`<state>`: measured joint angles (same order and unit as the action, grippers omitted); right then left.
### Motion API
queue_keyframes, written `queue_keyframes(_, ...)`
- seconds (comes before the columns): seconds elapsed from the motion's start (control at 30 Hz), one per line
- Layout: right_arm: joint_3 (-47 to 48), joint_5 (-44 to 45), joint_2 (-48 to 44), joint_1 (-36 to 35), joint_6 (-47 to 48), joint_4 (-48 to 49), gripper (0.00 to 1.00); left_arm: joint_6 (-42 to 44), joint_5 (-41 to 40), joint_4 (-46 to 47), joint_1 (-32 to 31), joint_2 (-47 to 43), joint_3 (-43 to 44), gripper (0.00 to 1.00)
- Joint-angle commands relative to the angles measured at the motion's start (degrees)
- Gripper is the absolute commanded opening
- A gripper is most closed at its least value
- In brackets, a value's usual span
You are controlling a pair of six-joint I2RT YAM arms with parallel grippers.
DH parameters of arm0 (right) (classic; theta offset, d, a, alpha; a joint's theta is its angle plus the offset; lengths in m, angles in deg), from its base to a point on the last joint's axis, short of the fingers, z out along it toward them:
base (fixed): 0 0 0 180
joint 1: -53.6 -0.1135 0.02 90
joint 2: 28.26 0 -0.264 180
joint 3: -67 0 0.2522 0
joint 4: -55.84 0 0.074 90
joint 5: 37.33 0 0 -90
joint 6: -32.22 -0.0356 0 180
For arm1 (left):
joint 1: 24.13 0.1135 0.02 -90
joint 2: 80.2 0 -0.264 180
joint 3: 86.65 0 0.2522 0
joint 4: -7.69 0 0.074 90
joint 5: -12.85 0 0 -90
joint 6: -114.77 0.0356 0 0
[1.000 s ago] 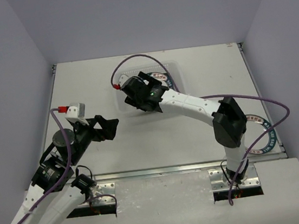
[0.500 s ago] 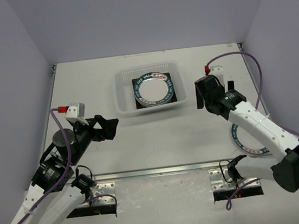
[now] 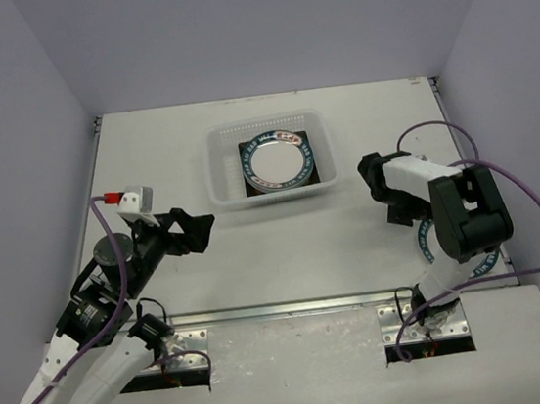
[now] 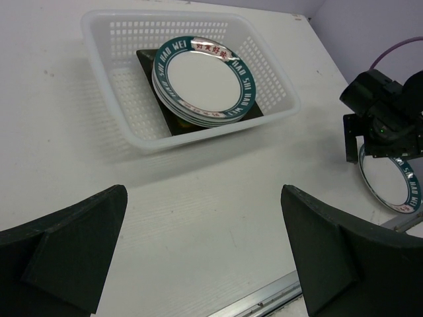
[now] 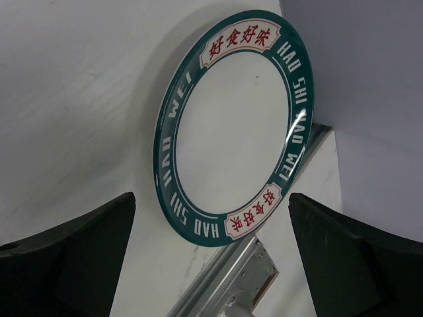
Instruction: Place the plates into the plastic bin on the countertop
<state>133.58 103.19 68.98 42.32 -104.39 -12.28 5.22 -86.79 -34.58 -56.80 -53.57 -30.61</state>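
Two pincers stand released, and neither grasps anything. Our left pincer [image 4: 205, 247] holds its dark fingers [image 4: 66, 244] spread wide above the flat white worktop [image 4: 198, 191]. It sits to the near left of the translucent white perforated plastic bin [image 4: 125, 99], well apart from it and facing it. Inside that bin we see a stack of round white plates [image 4: 201, 79] with teal rims and red lettering. The stack lies flat on a dark square plate [image 4: 147, 56] whose corners show from under it, a little right of the bin's middle. One more round white teal-rimmed plate [image 5: 234, 125] lies flat on the worktop, outside the bin and well to its near right, close to the metal front edge [image 5: 225, 277]. Our right arm [image 3: 454, 214] is folded back on itself on that same side of the bin, and from above it hides part of this lone plate. The right pincer [image 5: 211, 244] gapes wide with nothing in its grasp; in the wrist view the lone plate shows in the space between its two fingers. We cannot tell whether those fingers touch the worktop.
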Motion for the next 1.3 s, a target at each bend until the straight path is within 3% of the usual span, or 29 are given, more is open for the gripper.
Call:
queue_keyframes(0.0,0.12,1.07,2.57,3.69,-2.02,3.92,0.99,0.83,1.54,2.32,-0.39,0.44,-0.09,1.00)
queue_keyframes(0.2,-1.56,-7.18,4.57,5.48,6.91,14.12,0.95,1.01,1.81,2.48,-0.64,0.19,-0.18,1.00)
queue_keyframes(0.47,-0.76,-5.89,9.05,10.94,4.22,13.57,0.88,0.92,1.01,2.15,-0.93,0.26,-0.09,1.00)
queue_keyframes(0.57,-0.02,-6.54,11.67,10.94,3.39,12.65,0.71,0.92,0.85,2.15,-1.08,0.18,-0.01,1.00)
queue_keyframes(0.67,-0.10,-6.86,12.58,10.85,1.46,12.31,0.30,0.85,0.48,2.00,-1.23,-0.30,-0.01,1.00)
queue_keyframes(0.7,-0.45,-7.26,12.11,10.90,1.46,13.01,0.23,0.79,0.28,1.92,-1.26,-0.58,-0.01,1.00)
queue_keyframes(0.93,-1.93,-9.82,10.24,10.94,3.35,15.69,0.11,0.66,-0.46,1.97,-1.61,-1.67,-0.01,1.00)
queue_keyframes(1.1,-2.46,-9.93,9.63,12.77,2.40,16.04,0.16,0.66,-0.55,1.88,-1.79,-1.58,-0.01,1.00)
queue_keyframes(1.13,-2.38,-10.78,9.71,12.94,2.40,16.12,0.02,0.66,-0.55,1.88,-1.79,-1.58,-0.01,1.00)
queue_keyframes(1.27,-2.97,-11.23,9.12,13.13,3.19,17.26,0.00,0.57,-0.64,1.87,-1.86,-1.58,0.07,1.00)
